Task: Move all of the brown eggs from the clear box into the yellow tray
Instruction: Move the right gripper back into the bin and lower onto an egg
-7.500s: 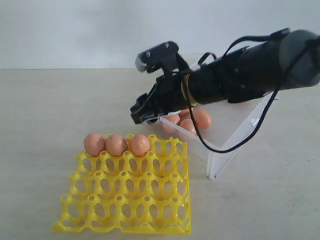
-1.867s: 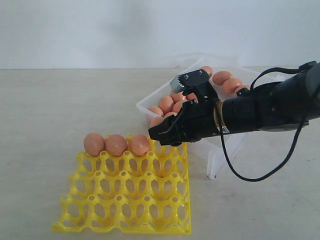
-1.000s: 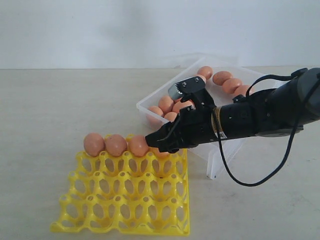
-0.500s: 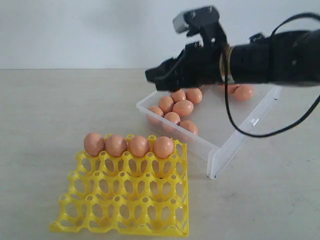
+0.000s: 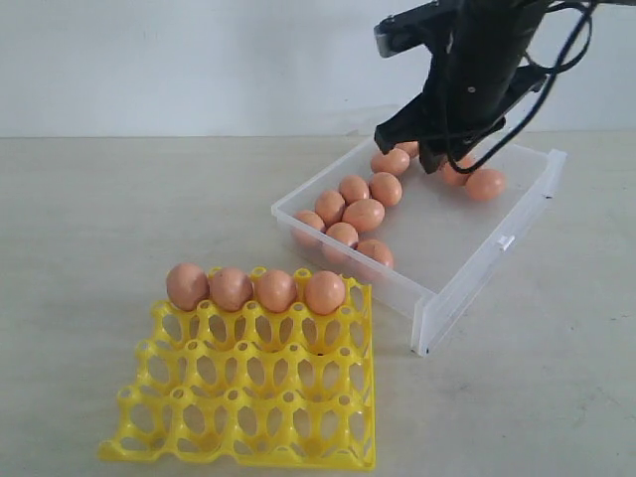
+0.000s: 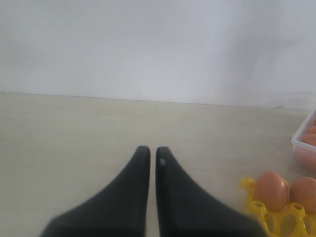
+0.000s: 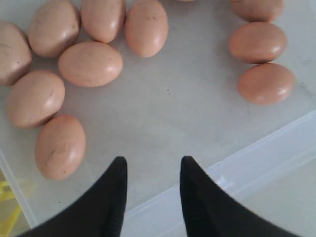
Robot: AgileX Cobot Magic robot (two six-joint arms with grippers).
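Observation:
The yellow tray (image 5: 248,397) lies at the front left, and several brown eggs (image 5: 325,292) fill its back row. Behind it to the right is the clear box (image 5: 475,270), with several more brown eggs (image 5: 364,215) lying loose inside. My right gripper (image 5: 422,149) hangs over the far part of the box. In the right wrist view it (image 7: 153,165) is open and empty above the box floor, with eggs (image 7: 90,63) beyond its tips and none between them. My left gripper (image 6: 149,153) is shut on nothing, high over the bare table beside the tray's corner eggs (image 6: 270,190).
The pale table (image 5: 119,219) stretches left of the box and tray, with a white wall behind. The box's low wall (image 7: 266,158) with its small latch tab runs under my right fingertips. The left arm does not show in the exterior view.
My right gripper set one more egg into the tray's back row, let go, rose, and swung back over the box. The box eggs and the tray stayed put.

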